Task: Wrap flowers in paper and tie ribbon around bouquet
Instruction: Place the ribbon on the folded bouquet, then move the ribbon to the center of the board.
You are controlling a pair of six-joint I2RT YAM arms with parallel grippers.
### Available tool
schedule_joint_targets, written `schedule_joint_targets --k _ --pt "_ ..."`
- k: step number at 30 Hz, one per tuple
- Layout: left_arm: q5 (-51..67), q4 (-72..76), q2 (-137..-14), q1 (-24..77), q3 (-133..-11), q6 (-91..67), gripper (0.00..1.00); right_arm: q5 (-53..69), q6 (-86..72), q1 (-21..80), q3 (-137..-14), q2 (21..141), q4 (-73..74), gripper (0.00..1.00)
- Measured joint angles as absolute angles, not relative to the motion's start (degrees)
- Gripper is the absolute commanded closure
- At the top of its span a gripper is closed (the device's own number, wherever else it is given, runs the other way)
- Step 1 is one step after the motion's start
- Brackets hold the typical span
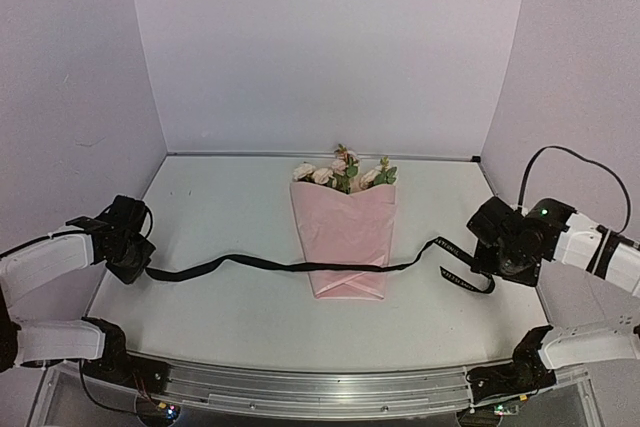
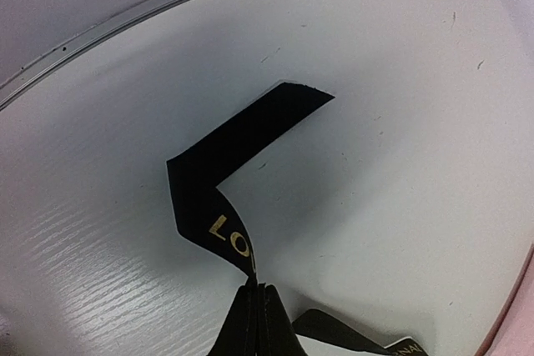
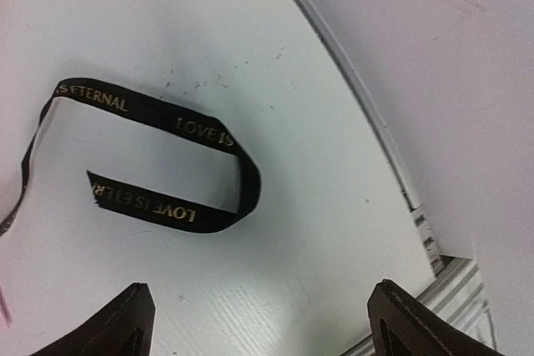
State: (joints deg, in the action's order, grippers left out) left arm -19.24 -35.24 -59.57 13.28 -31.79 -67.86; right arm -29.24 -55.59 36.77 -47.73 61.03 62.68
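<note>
The bouquet lies in the middle of the table, a cone of pink paper (image 1: 343, 232) with the flowers (image 1: 345, 174) sticking out at its far end. The black ribbon (image 1: 250, 264) runs from left to right across the cone's lower part. My left gripper (image 1: 141, 267) is shut on the ribbon's left end, and the wrist view shows the lettered ribbon (image 2: 229, 147) pinched at the left gripper's (image 2: 256, 288) tips, its free tail bent up over the table. My right gripper (image 3: 260, 299) is open, with nothing between its fingers. The ribbon's right end (image 3: 171, 160) lies curled in a loop on the table just ahead of it.
Pale walls close in the white table (image 1: 220, 207) on three sides. A metal rail (image 1: 330, 387) runs along the near edge above the arm bases. In the right wrist view the table's edge strip (image 3: 367, 114) and the wall lie close on the right.
</note>
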Motion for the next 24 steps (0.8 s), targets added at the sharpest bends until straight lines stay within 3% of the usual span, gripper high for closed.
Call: schedule_joint_targets --k 12,24 --pt "-19.47 -34.06 -59.57 13.28 -31.81 -67.21 1.0 -9.04 -63.98 25.02 -48.16 81.08 34.94 0.13" --pt "-19.11 -32.87 -60.74 13.28 -32.53 -65.57 1.0 -6.12 -77.86 13.1 -40.8 80.5 27.68 0.15"
